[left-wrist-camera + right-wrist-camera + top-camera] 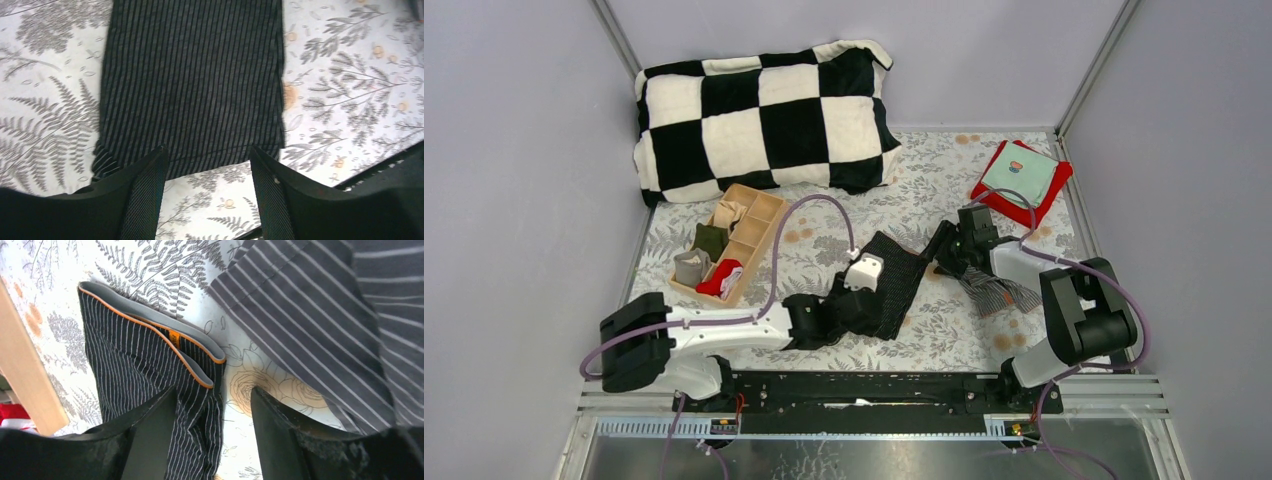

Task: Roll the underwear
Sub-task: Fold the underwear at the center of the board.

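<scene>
As the pinstriped underwear (pixel 899 282) is laid flat for rolling (hem near), left fingers (pixel 147 182) and right fingers (pixel 272 427) are parted at its ends, empty.

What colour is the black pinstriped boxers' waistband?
Grey waistband with orange edging; right wrist view shows it best.

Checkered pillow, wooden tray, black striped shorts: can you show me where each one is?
checkered pillow (pixel 764 120): top view, its middle.
wooden tray (pixel 762 212): top view, an empty compartment.
black striped shorts (pixel 195 75): left wrist view, middle of the cloth.
</scene>
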{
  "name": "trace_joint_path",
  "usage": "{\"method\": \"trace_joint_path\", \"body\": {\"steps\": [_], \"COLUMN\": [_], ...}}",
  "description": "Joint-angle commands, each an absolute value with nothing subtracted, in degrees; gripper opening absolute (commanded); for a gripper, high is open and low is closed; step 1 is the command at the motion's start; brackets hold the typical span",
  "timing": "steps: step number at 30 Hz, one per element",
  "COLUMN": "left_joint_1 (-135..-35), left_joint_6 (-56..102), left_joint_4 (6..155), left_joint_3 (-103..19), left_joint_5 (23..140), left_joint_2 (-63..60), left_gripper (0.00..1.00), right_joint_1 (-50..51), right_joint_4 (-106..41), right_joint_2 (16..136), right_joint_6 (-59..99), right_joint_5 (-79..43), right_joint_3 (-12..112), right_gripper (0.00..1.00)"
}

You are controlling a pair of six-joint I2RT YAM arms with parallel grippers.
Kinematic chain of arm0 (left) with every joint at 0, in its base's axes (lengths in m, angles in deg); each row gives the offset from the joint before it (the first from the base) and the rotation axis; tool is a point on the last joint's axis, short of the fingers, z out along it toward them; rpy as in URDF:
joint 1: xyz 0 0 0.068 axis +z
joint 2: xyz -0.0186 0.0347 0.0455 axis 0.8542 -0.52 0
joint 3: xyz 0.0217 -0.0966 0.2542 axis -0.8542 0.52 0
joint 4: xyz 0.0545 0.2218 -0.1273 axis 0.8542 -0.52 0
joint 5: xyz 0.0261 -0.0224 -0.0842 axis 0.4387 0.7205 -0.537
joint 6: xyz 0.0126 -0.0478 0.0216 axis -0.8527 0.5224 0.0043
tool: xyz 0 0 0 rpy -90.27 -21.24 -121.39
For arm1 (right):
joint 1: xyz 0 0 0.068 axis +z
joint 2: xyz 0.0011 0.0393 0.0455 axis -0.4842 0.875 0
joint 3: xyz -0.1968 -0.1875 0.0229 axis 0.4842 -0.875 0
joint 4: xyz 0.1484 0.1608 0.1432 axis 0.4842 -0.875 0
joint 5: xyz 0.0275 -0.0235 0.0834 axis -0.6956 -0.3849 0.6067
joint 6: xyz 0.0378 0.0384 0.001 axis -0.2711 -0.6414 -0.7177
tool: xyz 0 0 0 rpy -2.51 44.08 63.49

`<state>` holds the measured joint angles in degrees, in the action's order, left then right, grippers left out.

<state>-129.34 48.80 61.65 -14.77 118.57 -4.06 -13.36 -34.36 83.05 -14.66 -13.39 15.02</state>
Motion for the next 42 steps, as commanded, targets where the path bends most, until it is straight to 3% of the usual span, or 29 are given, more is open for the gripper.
{"method": "trace_joint_path", "body": {"steps": [1, 17, 28, 42], "left_joint_1": [-131.7, -135.4, -137.1, -137.3], "left_joint_6": [47.3, 45.3, 44.6, 45.9], "left_joint_4": [67.8, 68.6, 65.8, 63.6], "left_joint_3": [-18.7, -25.1, -29.0, -29.7], "left_joint_5": [118.5, 118.2, 118.6, 118.2], "left_joint_2": [-7.4, -21.8, -27.7, -31.5], "left_gripper": [0.66, 0.68, 0.69, 0.55], "right_joint_1": [-13.8, -15.2, -15.3, -15.3], "right_joint_4": [-29.2, -24.9, -24.8, -25.2], "right_joint_2": [84.3, 88.5, 88.5, 88.5], "right_joint_6": [-15.3, -13.8, -13.6, -13.6], "right_joint_5": [-8.6, -7.0, -6.7, -6.3], "right_joint_3": [13.3, 12.2, 11.6, 12.1], "right_gripper": [0.61, 0.24, 0.23, 0.22]}}
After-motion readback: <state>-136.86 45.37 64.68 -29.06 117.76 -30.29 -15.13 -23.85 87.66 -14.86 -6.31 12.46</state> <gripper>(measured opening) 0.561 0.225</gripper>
